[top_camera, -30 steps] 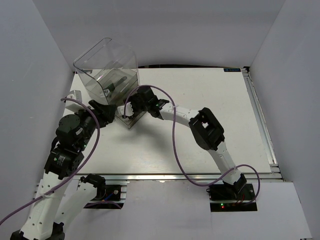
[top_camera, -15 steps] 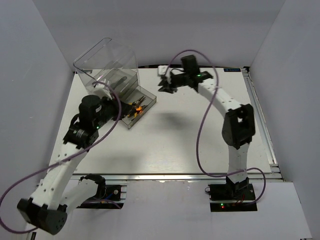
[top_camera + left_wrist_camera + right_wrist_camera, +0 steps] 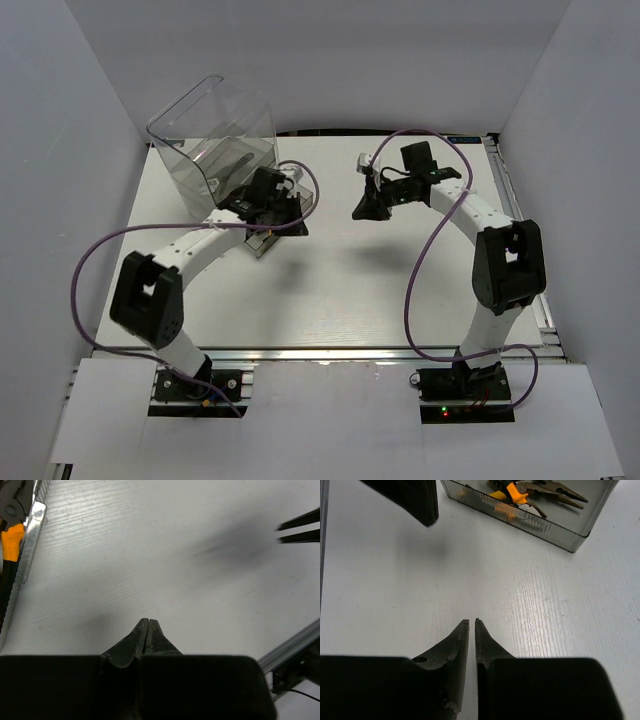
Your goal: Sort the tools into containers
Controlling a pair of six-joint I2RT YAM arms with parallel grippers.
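The containers are a clear cabinet (image 3: 215, 135) at the back left and a grey-tinted drawer (image 3: 535, 525) standing out on the table in front of it. Orange-handled pliers (image 3: 514, 494) lie inside the drawer; one handle (image 3: 11, 536) shows at the left edge of the left wrist view. My left gripper (image 3: 146, 621) is shut and empty, well above bare table beside the drawer, and reaches across it (image 3: 288, 196) in the top view. My right gripper (image 3: 472, 622) hangs right of the drawer (image 3: 365, 208), its jaws almost together with a thin slit and nothing between them.
The table's white surface (image 3: 400, 280) spreads between the arms. White walls close in the left, back and right sides. An aluminium rail (image 3: 520, 230) runs along the table's right edge. Purple cables loop from both arms.
The right arm left the drawer. The left arm swung round to stretch across the drawer, jaws closing. The right arm went to the back, then came down to the middle, jaws closing.
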